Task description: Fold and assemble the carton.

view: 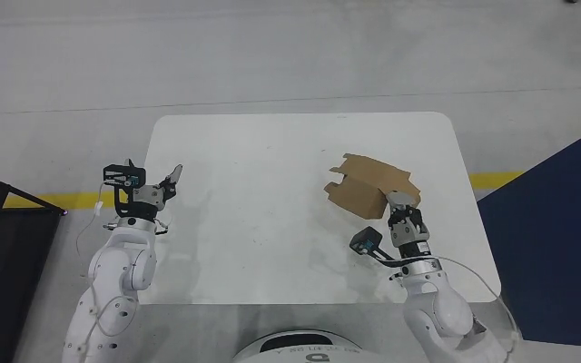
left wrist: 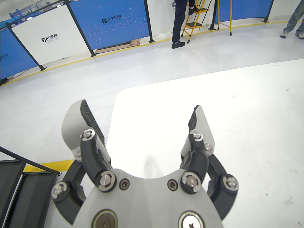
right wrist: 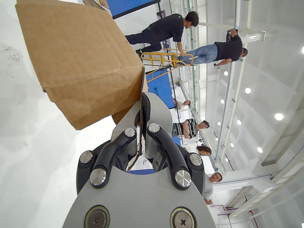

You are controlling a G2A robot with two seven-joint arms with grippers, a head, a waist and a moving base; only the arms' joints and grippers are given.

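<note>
A brown cardboard carton [view: 368, 186], partly folded with loose flaps, sits tilted on the right half of the white table [view: 263, 181]. My right gripper [view: 400, 201] is at its near right corner, shut on a thin cardboard flap. In the right wrist view the carton [right wrist: 73, 60] rises off the table, and the right gripper [right wrist: 142, 100] pinches the flap edge between its fingers [right wrist: 156, 110]. My left gripper [view: 156, 177] hovers open over the table's left edge, far from the carton. In the left wrist view the left gripper [left wrist: 140, 112] holds nothing.
The table's middle and left are bare white surface. A black rack [view: 23, 236] stands off the table's left side. A yellow floor line [view: 495, 179] runs past both ends. A dark blue panel [view: 536, 245] stands to the right.
</note>
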